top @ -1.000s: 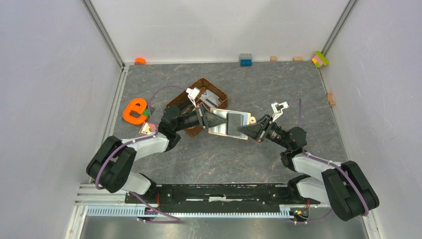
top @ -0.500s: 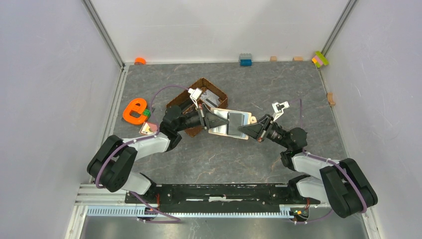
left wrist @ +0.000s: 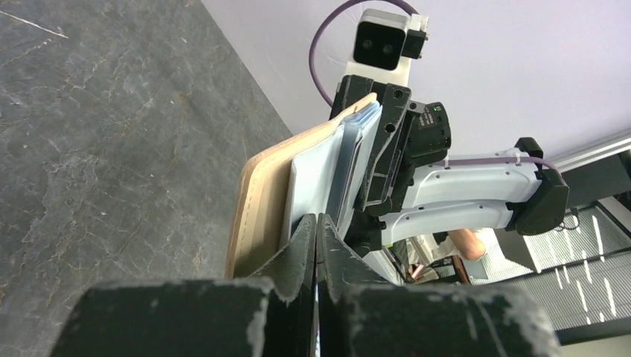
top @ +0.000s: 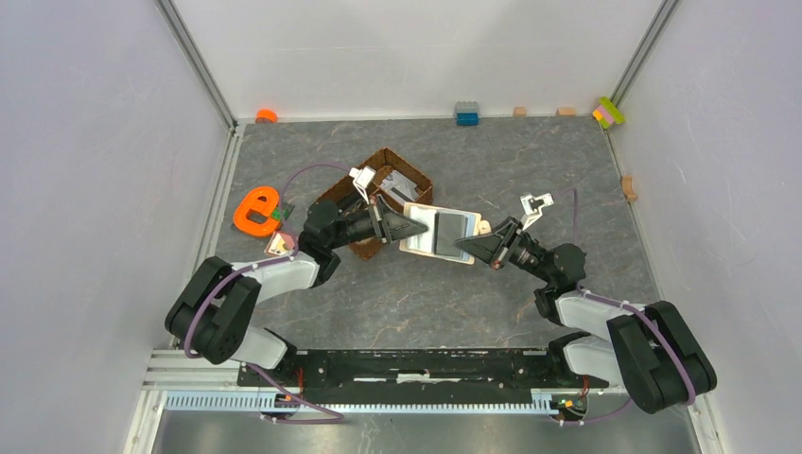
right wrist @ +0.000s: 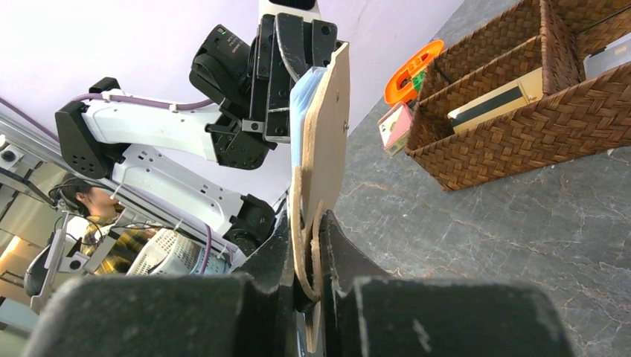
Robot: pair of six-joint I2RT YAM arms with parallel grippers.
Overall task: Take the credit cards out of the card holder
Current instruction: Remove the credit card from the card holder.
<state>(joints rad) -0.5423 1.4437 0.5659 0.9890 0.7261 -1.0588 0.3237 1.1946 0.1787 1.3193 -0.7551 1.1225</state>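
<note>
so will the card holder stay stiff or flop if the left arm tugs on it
Probably fairly stiff: the card holder stands straight out from the right gripper without sagging. Its sleeves look glossy, so probably slippery inside.

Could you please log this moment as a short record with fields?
card holder: open, held aloft by the right gripper
left gripper: shut, empty, its tips at the card holder's sleeves
right gripper: shut on card holder's tan flap
wicker basket: beyond left gripper, holding flat items
orange letter toy: left of wicker basket

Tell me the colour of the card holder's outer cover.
Beige-tan card holder, clearest in the left wrist view.
</note>
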